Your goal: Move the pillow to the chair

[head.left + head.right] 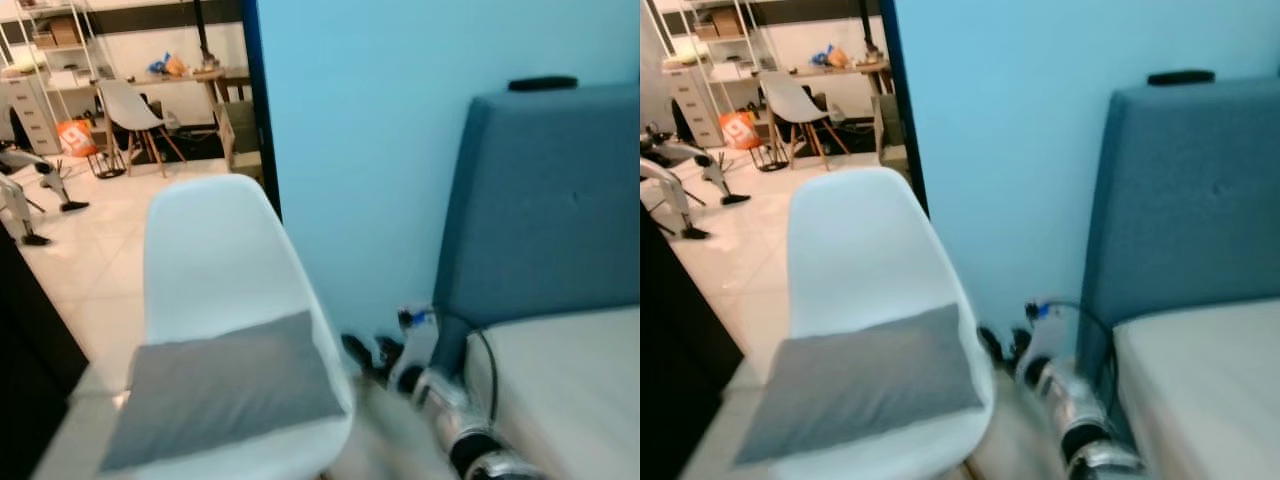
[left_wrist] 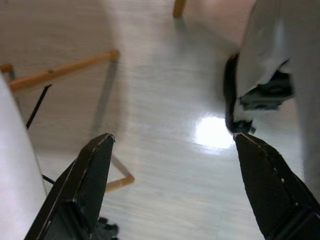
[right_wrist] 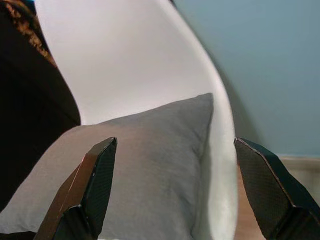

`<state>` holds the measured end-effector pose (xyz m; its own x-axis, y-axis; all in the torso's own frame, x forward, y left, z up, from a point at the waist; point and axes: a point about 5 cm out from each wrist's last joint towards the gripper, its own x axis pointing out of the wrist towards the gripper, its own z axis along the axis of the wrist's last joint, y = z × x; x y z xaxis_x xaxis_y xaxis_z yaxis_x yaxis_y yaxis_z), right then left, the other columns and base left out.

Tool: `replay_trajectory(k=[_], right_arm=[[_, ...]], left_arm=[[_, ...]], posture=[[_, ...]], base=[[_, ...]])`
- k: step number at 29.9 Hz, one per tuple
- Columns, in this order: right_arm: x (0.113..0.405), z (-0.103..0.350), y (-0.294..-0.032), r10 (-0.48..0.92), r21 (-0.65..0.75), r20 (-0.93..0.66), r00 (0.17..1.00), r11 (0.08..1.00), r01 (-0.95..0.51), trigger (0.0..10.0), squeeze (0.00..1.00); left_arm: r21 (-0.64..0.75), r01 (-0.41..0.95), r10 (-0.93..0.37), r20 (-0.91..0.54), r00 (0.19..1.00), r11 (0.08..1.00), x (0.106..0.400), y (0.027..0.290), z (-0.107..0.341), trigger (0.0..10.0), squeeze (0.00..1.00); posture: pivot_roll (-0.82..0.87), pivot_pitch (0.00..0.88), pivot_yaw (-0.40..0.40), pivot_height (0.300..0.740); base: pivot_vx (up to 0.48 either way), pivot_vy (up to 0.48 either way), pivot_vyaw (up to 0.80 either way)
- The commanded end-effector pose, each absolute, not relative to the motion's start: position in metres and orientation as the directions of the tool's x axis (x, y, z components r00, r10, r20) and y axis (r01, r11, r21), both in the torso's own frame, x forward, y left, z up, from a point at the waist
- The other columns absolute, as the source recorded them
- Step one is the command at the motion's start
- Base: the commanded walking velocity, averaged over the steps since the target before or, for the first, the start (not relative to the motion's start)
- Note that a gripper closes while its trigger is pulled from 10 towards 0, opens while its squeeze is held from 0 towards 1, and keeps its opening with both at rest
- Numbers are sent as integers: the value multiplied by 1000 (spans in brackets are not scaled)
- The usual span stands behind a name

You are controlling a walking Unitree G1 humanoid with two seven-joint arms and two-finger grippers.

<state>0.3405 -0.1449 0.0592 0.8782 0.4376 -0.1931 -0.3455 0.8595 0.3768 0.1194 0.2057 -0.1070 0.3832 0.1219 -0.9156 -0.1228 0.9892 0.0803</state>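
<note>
A grey pillow (image 1: 225, 390) lies flat on the seat of a white shell chair (image 1: 215, 250) in front of me. My right arm reaches in from the lower right, blurred, its gripper (image 1: 365, 355) just right of the chair's edge and apart from the pillow. In the right wrist view the right gripper (image 3: 175, 141) is open, facing the pillow (image 3: 145, 165) and the chair back (image 3: 130, 55), with nothing between its fingers. The left gripper (image 2: 175, 136) is open over the shiny floor (image 2: 165, 100), beside the chair's wooden legs (image 2: 60, 72).
A bed with a blue headboard (image 1: 545, 200) and pale mattress (image 1: 570, 380) stands at the right against a blue wall (image 1: 370, 120). Dark furniture (image 1: 30, 340) borders the left. Beyond lie tiled floor, another white chair (image 1: 130, 105), a desk and shelves.
</note>
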Motion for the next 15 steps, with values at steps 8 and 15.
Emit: replay_trajectory(k=[8, 15], right_arm=[[335, 51, -139, 460, 389, -221, 860, 850, -355, 10000, 0], [334, 48, -141, 453, 384, -244, 858, 857, -343, 10000, 0]], left_arm=[[25, -74, 52, -915, 399, 997, 125, 189, -108, 10000, 0], [29, -66, 53, -916, 397, 997, 125, 189, -108, 10000, 0]], posture=[[-53, 51, -10, 680], [-52, 46, -10, 710]], base=[[0, 0, 0], [0, 0, 0]])
